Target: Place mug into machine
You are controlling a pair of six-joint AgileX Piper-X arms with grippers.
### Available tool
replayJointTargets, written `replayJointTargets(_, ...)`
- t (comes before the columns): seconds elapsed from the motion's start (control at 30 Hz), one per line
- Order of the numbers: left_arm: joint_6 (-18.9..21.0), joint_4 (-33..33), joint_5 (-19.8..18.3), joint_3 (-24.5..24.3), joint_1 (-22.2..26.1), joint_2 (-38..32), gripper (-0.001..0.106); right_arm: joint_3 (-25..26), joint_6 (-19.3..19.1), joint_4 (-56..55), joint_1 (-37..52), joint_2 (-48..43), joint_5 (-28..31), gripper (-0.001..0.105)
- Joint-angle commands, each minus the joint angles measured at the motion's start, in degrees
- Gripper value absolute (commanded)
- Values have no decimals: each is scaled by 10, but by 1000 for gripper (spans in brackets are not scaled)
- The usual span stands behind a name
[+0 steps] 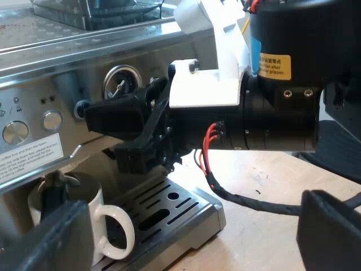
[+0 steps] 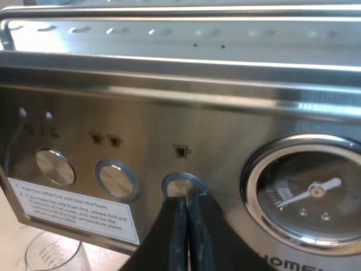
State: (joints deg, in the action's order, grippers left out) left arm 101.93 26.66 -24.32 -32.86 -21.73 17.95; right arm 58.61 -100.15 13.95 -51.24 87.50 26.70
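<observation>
Judging by the left wrist view, I rate the placement as essentially complete. The mug [image 1: 96,217] stands upright on the drip tray [image 1: 180,206] at the front of the espresso machine [image 1: 67,68], under the overhang of the control panel [image 1: 34,113], with its handle turned outward. My left gripper [image 1: 192,226] is released. Its fingers [image 1: 51,237] are spread wide, one close in front of the mug and the other well apart from it, and neither grips the cup. The near finger covers part of the mug, so I cannot confirm that it sits centred under the outlet; it appears roughly so.

My right gripper [image 2: 187,199] is clenched on nothing. Its fingers are pressed together, with the tips at a round button [image 2: 180,185] on the control panel, beside the pressure gauge [image 2: 310,192]. A measuring glass [image 2: 53,255] stands below the printed label [image 2: 73,209].

Remaining work, in my judgement: clear the left arm from the drip tray without nudging the handle. The right gripper at the button suggests that brewing is the next step.
</observation>
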Motion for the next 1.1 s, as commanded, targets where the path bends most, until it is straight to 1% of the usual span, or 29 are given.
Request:
replayJointTargets(0.03,11,-9,1,-4,1,0,75,7,-2,-1,-4,-4,-5,0)
replayJointTargets(0.17,11,-9,1,-4,1,0,75,7,-2,-1,-4,-4,-23,0)
replayJointTargets(0.57,11,-9,1,-4,1,0,75,7,-3,0,7,-4,-26,0)
replayJointTargets(0.67,11,-9,1,-4,1,0,75,7,-3,0,10,-4,-35,0)
replayJointTargets(0.93,11,-9,1,-4,1,0,75,8,0,5,10,15,-35,0)
replayJointTargets(1.1,11,-9,1,-4,1,0,75,11,0,5,10,15,-16,0)
